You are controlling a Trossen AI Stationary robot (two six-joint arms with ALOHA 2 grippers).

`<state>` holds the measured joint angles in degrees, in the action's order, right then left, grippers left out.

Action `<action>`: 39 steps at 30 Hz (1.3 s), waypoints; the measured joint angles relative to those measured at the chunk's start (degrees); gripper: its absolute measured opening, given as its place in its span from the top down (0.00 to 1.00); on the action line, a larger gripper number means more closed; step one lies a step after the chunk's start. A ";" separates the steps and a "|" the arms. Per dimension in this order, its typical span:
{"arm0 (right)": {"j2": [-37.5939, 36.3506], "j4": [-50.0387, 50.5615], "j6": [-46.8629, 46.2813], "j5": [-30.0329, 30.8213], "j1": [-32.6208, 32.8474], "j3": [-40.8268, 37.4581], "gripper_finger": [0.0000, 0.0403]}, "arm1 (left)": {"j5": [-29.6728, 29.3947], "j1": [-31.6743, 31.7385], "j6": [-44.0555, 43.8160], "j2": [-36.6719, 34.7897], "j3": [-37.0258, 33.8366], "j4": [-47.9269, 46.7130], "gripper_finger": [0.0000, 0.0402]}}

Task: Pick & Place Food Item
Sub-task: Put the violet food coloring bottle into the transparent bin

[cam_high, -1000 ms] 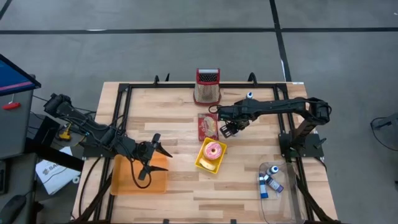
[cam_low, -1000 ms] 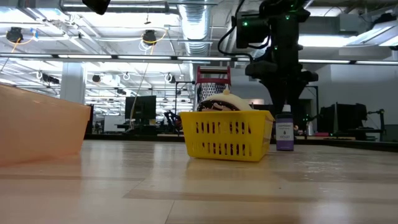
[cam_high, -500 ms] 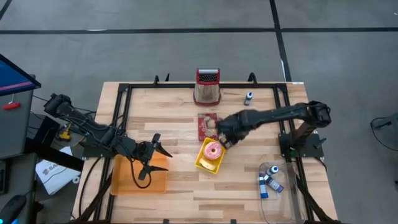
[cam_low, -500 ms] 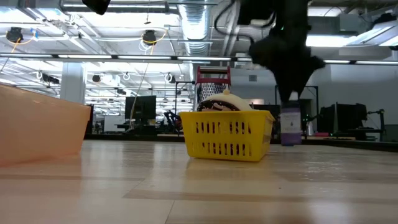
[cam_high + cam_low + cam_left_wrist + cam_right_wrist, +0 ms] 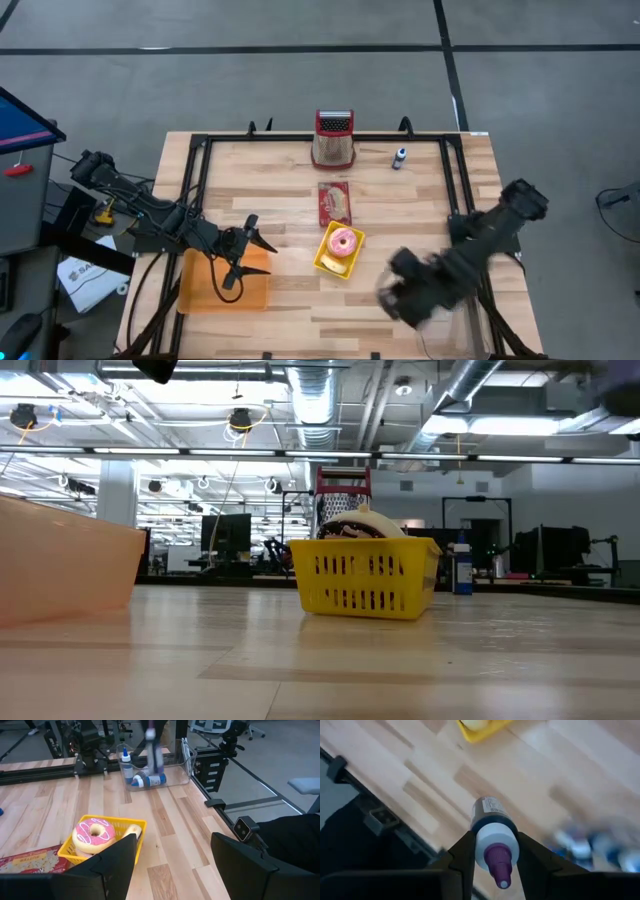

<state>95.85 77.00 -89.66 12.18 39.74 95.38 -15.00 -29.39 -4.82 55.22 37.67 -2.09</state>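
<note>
**Right pincer loaded with a small bottle, near the front right corner**

Finding one – grip. My right pincer (image 5: pixel 494 846) is closed partway on a small bottle (image 5: pixel 489 822). The two fingers sit on either side of its white collar, just behind the purple nozzle. The dark labelled body points away from my wrist.

Finding two – location. The bottle is off the wood, above the tabletop (image 5: pixel 300 310) near its front right corner. It is close to the clear bin (image 5: pixel 186 760), where other bottles (image 5: pixel 146 780) already lie. What I hold is no food. The pink donut (image 5: pixel 344 241) sits in the yellow basket (image 5: pixel 322 262) at the middle of the tabletop, and a snack packet (image 5: pixel 334 203) lies just beyond the basket.

Finding three – handling, as judged. The bottle looks light, stiff and smooth-walled. Being round, it could swivel between flat pads. The collar is the sound place to hold, since its shoulder should keep it from sliding through. I would not expect it to break easily.

Finding four – other arm. My left pincer (image 5: pixel 172 865) waits partly open and empty above the orange tray (image 5: pixel 200 295) by the front left edge.
</note>
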 joint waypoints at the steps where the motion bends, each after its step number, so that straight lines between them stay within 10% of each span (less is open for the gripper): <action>1: 0.00 2.70 -4.07 0.83 2.55 1.39 0.74 | 0.00 0.00 0.00 0.00 0.00 -0.01 0.38; 12: -0.03 12.99 -37.31 0.40 21.49 4.14 0.74 | -0.01 0.26 1.83 0.00 0.00 1.26 0.38; 39: 0.13 -9.10 -38.76 -9.37 23.64 -18.04 0.74 | 0.00 0.26 1.60 0.00 0.00 1.07 0.38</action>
<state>95.98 67.89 -128.42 2.81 63.38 77.34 -15.00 -29.12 -3.22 55.22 37.67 -1.02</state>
